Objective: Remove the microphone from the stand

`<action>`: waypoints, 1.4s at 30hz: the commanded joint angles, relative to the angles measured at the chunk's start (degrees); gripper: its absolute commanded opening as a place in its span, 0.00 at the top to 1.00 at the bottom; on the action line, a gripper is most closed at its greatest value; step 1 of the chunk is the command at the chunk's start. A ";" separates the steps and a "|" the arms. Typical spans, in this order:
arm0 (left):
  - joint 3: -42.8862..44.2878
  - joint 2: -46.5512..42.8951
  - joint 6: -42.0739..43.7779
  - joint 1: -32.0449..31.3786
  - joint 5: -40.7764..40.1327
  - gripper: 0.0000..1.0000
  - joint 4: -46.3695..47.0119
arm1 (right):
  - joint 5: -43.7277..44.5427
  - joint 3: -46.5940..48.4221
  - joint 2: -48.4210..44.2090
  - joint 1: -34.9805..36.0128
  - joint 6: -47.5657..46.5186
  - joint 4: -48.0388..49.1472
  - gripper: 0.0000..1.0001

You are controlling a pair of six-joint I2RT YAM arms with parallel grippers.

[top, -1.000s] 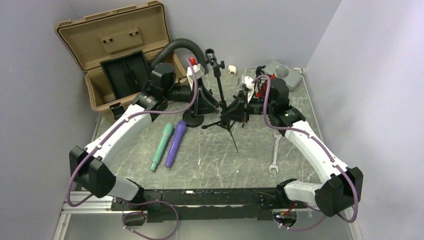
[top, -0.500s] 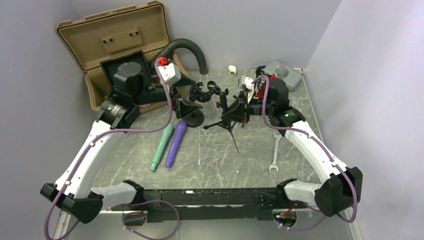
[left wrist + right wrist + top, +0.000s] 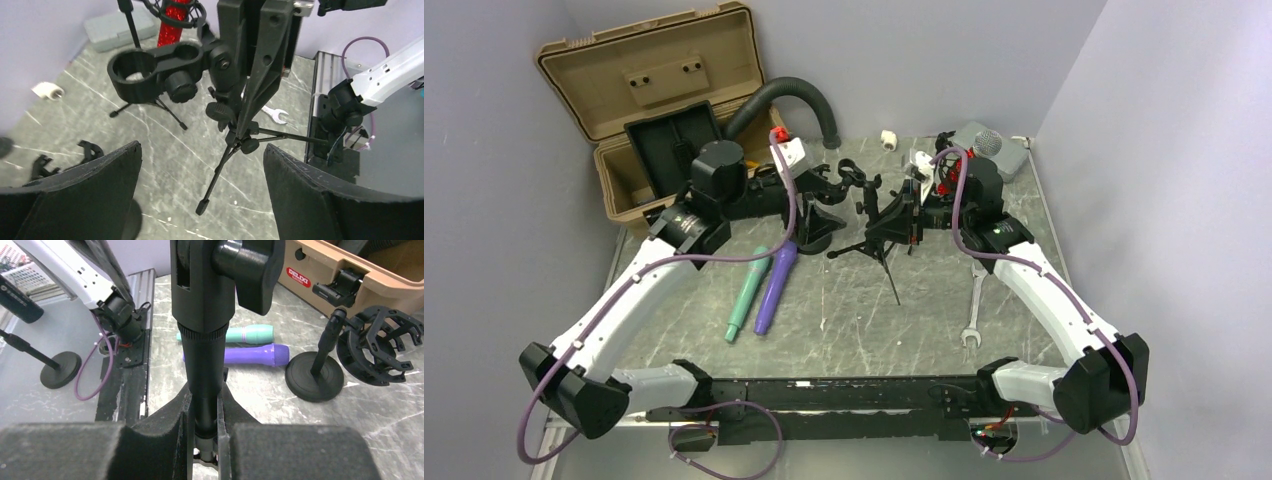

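Now the right gripper [image 3: 204,426] is clamped on the stand [image 3: 202,355] by its pole mid-table, the left gripper [image 3: 201,146] hangs wide open, holding nothing, just left of its clip [image 3: 156,54], a purple mic [image 3: 775,287] and a green mic [image 3: 748,293] lie flat nearer left, and what may be a red mic [image 3: 175,20] sits mounted behind.

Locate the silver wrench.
In the top view the silver open-ended wrench lies on the grey table's right side, beside the right arm's white forearm, right of the black tripod stand.
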 commanded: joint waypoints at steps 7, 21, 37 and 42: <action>-3.99 4.18 -12.68 -1.82 6.79 0.07 20.66 | -5.54 -1.03 -0.89 -0.62 7.63 12.89 1.00; -2.75 11.35 -21.65 -3.39 9.97 0.15 30.10 | -6.26 -2.40 -0.56 -0.78 10.35 16.40 1.00; -1.01 16.98 -31.23 -3.71 16.38 0.87 39.43 | -4.86 -2.97 -0.14 -0.97 9.43 15.65 1.00; -0.55 17.19 -29.27 -3.65 16.23 1.00 38.27 | -2.17 -3.26 -0.49 -1.23 8.11 13.80 0.95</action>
